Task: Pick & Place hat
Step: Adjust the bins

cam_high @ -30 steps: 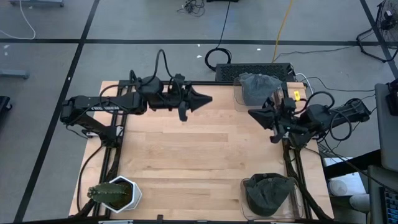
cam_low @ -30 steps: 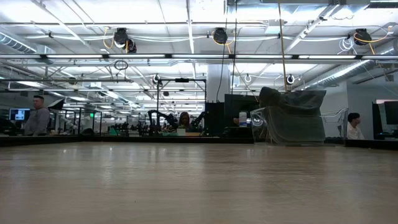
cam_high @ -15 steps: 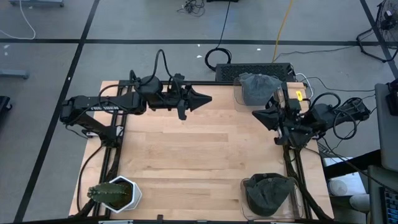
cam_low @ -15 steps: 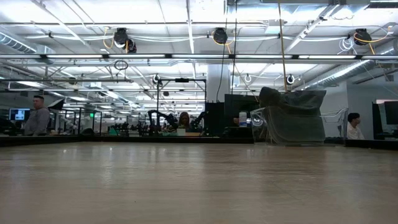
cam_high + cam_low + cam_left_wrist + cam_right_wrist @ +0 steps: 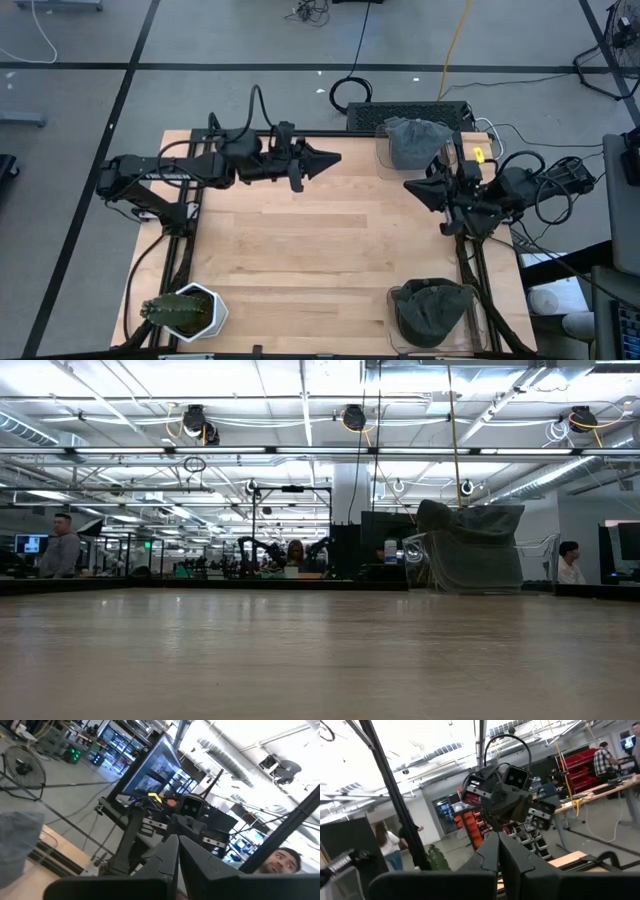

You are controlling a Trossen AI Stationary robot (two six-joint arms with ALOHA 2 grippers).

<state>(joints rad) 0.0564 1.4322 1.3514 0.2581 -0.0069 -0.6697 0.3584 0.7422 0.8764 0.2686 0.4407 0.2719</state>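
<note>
A potted cactus (image 5: 178,309) sits at the near-left corner of the counter (image 5: 300,250), well behind and to one side of the left pincer (image 5: 330,158). That pincer hovers over the far edge of the counter, clenched on nothing, its tip aimed across at the other arm. The right pincer (image 5: 412,187) hangs opposite it, also clenched and empty, the two well apart. One grey hat (image 5: 415,140) lies in a clear bin (image 5: 383,152) just beyond the right pincer; a second hat (image 5: 432,308) fills a bin at the near edge, well behind it. The risk, as I judge it: clenched fingers must spread before descending, or they will shove the soft hat or snag the bin's wall.
</note>
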